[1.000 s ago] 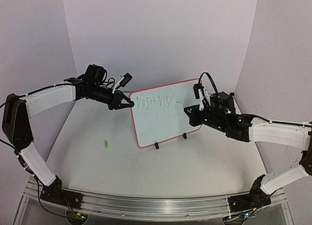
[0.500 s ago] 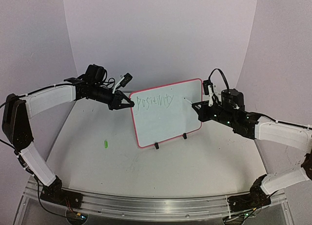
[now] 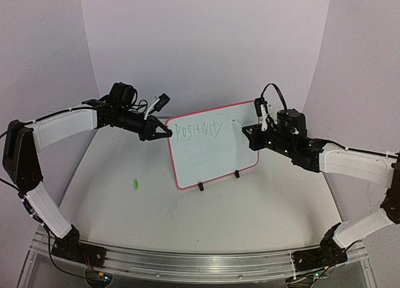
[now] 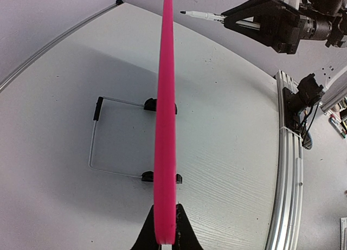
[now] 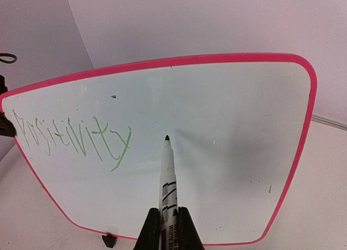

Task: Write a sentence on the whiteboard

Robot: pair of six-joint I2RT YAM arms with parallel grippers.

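The whiteboard [image 3: 212, 160] stands tilted on the table, white with a red-pink rim. My left gripper [image 3: 167, 133] is shut on its left edge, seen edge-on as a pink strip [image 4: 165, 125] between the black jaws [image 4: 166, 228]. The sentence [image 3: 199, 130] reads "POSITIVITY" in thin green letters [image 5: 70, 139] along the top. My right gripper [image 3: 252, 131] is shut on a white marker [image 5: 167, 177]. Its dark tip points at the bare board [image 5: 233, 125] just right of the last letter. In the left wrist view the marker [image 4: 203, 15] hangs a small gap off the board's face.
A small green cap [image 3: 134, 183] lies on the table to the left of the board. Two black clip feet [image 3: 201, 187] and a wire stand [image 4: 93, 147] hold the board up. An aluminium rail [image 3: 187, 263] runs along the near table edge.
My right gripper has lifted the marker from the board's middle right up toward its top right part. The left gripper and the board have not moved.
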